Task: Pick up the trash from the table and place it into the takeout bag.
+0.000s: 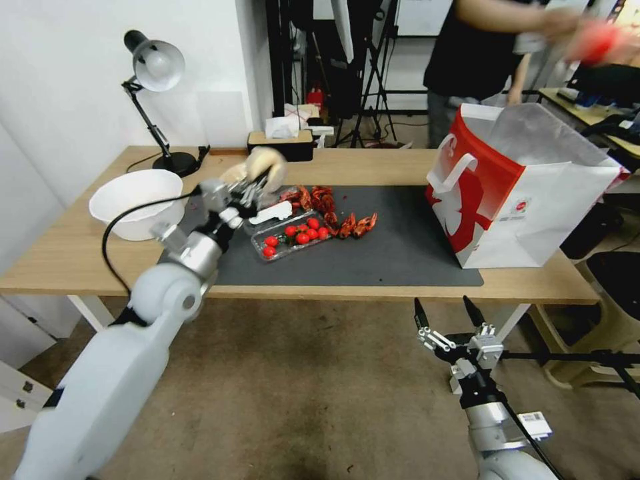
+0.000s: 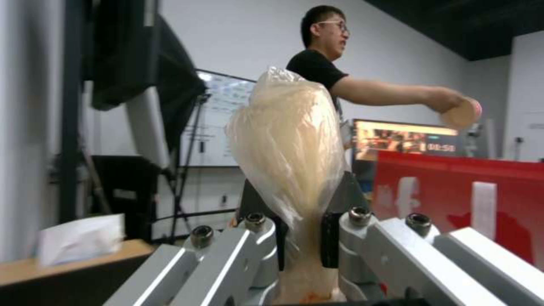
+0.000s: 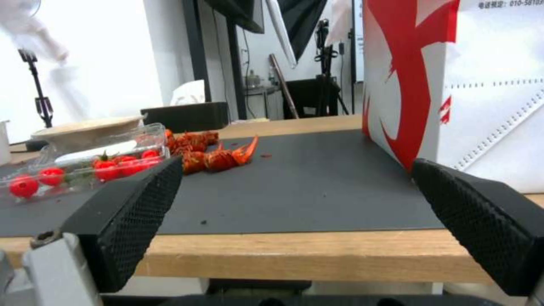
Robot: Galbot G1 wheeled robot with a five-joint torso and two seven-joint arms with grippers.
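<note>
My left gripper (image 1: 259, 181) hangs above the left end of the dark mat (image 1: 400, 247), shut on the plastic-wrapped pale lump (image 1: 264, 162). In the left wrist view the lump (image 2: 289, 144) stands pinched between the fingers of that gripper (image 2: 300, 221). The takeout bag (image 1: 527, 193) stands open at the right end of the table (image 1: 80, 260), red front toward the mat. A shallow beige bowl (image 3: 85, 126) sits behind the tomato tray (image 3: 85, 165). My right gripper (image 1: 450, 313) is open, low in front of the table's edge. Its pads (image 3: 130, 212) face each other.
A big white bowl (image 1: 137, 200) sits at the table's left. A clear tray of tomatoes (image 1: 297, 237) and red shells (image 1: 333, 210) lie mid-mat. A lamp (image 1: 157, 67) and tissue box (image 1: 280, 140) stand at the back. A person's hand (image 1: 597, 40) holds something red behind the bag.
</note>
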